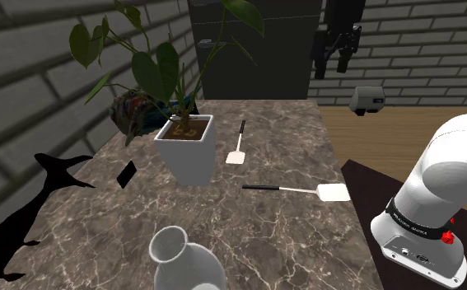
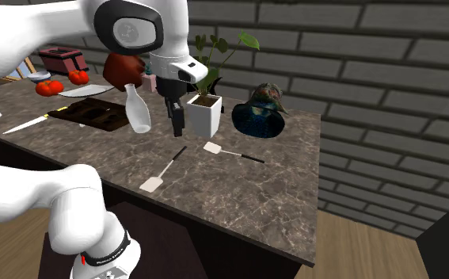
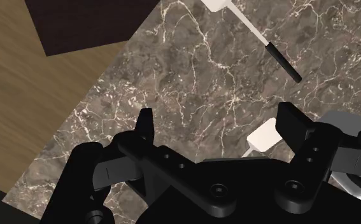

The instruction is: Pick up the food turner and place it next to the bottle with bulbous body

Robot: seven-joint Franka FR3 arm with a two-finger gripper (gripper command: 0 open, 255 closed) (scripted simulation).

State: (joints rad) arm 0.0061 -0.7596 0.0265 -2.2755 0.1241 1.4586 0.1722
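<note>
While hanging above the brown marble worktop (image 1: 289, 239), gapes open at the black two-finger end effector (image 3: 218, 113), clasping nothing. Past one finger (image 3: 290, 124), flat on the stone: white-bladed, black-handled food turner (image 1: 238, 144). Farther to the shoulder view's right, a second turner of the same kind (image 1: 297, 190). Just beside the first, white square planter (image 1: 186, 152) holding a broad-leaved green plant (image 1: 167, 66); behind that, dark blue patterned bundle (image 1: 137, 111). Well apart from both turners, at the shoulder view's lower edge, white bottle with bulbous body (image 1: 182, 262).
</note>
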